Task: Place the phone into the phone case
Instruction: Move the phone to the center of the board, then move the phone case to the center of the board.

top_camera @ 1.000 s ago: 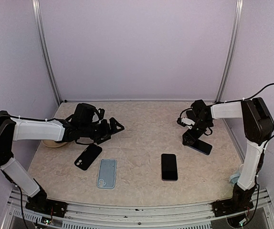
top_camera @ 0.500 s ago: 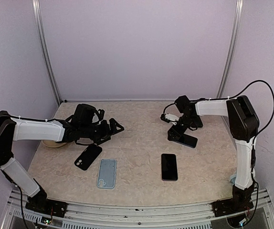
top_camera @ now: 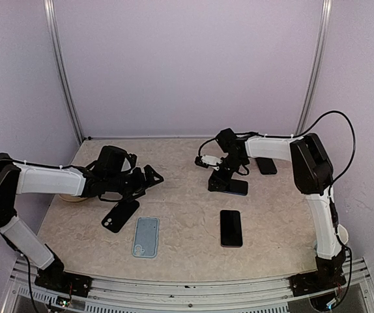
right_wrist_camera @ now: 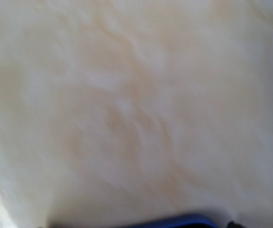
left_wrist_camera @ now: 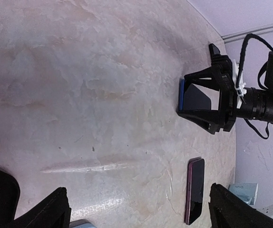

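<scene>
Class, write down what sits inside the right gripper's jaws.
A blue-edged phone sits there, clamped across its width by the right gripper. The phone's underside is hidden, and it rests on the table.

My left gripper [top_camera: 156, 181] and right gripper [top_camera: 228, 184] are black, arm links [top_camera: 50, 179] white; a black cable [top_camera: 335, 112] arcs above the table [top_camera: 187, 215].

Tabletop [top_camera: 187, 163] beige, marbled stone pattern, pale veins, matte; plain lilac-grey wall panels [top_camera: 187, 65] at back and both sides; two aluminium posts [top_camera: 61, 72] in rear corners, slanting outward toward top in overhead view; metal rail [top_camera: 193, 287] along near edge; light soft, even; shadows faint.
</scene>
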Controlling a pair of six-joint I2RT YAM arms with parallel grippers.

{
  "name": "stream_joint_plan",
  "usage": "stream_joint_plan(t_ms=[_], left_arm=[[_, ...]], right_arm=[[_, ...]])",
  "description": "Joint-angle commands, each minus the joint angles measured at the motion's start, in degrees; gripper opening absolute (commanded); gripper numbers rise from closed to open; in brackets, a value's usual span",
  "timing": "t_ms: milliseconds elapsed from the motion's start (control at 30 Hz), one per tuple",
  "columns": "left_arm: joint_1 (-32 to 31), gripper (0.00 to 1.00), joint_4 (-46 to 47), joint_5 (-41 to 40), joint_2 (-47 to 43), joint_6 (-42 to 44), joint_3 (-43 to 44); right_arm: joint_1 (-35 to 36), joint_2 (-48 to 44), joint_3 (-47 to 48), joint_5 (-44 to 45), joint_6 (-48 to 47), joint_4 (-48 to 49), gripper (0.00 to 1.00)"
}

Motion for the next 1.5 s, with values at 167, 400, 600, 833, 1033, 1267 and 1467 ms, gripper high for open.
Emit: stream_joint_plan(t_ms=[167,400,600,833,1033,1267,1467], left_arm=[[2.2,0.99,-4.7,-5.5,-1.6,-3.6,-1.0],[3.8,0.99,-6.9,-6.2,-0.8,-8.0,-1.7],[3.9,0.99,-10.6,-8.3,0.7,-10.0,0.4],[4.2,0.99,-13.8,-8.2,6.3,-12.2,3.1],[4.7,0.98,-12.6,-8.6,8.3,-12.8,3.8],[4.5,0.96,-11.3,-7.0,10.3,-11.2,6.3],[3.3,0.95,-10.2,-5.1,12.0,-10.1,7.7]], right_arm=[[3.5,3.6,6.3,-2.1,-3.1,-3.7,0.84],[4.2,1.3,5.9,-2.9,-1.5,-2.2,0.90],[4.2,-3.1,3.6,-4.4,1.8,0.6,0.98],[4.1,-10.8,-2.7,-3.7,6.3,6.5,1.00],[4.3,-17.5,-8.5,-1.8,8.0,10.5,1.00],[4.4,-21.1,-11.9,0.5,8.1,12.1,1.00],[4.5,-21.6,-12.7,1.1,8.1,12.6,1.00]])
